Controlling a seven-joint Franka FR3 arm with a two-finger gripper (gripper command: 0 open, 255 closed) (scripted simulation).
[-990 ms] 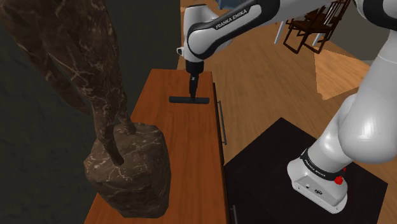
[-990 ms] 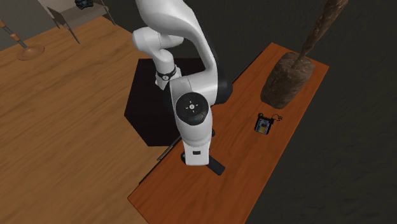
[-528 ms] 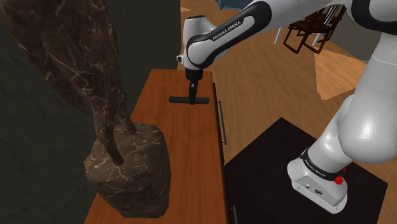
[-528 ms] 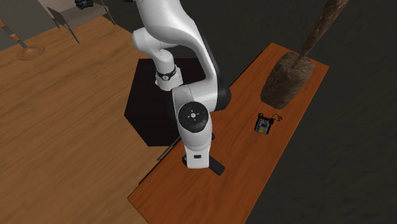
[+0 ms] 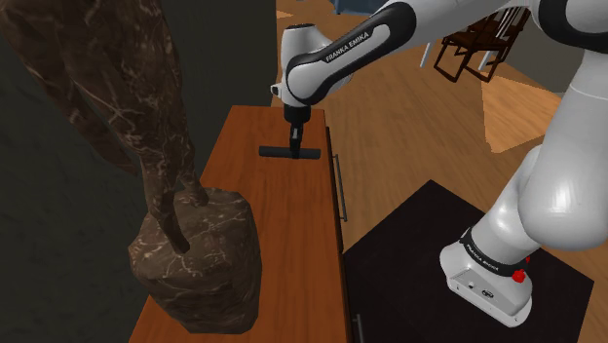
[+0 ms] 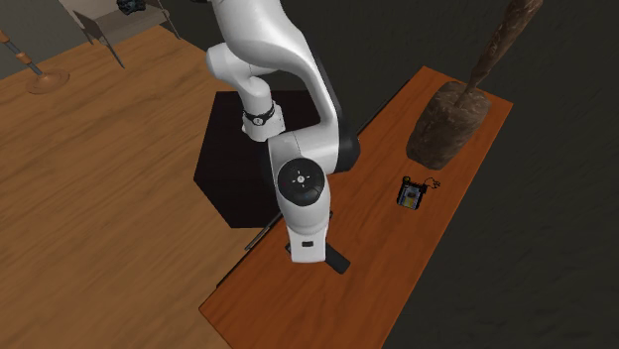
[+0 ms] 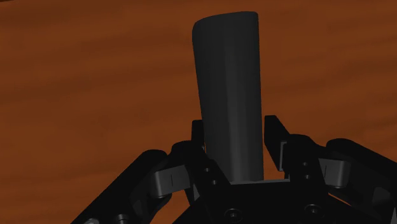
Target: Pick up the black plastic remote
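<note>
Reaches with the hand (image 7: 232,133), fingers (image 7: 274,137) open around both long sides of the black remote (image 7: 228,76). Lies flat on the worktop (image 5: 292,224), near its end farthest from the brown stone sculpture (image 5: 200,258), toward the edge beside the stand (image 5: 409,244).

The remote (image 7: 229,95) is smooth, matt and dark grey. The cabinet top (image 5: 283,214) is reddish polished wood; the sculpture (image 5: 200,258) is rough mottled stone.
</note>
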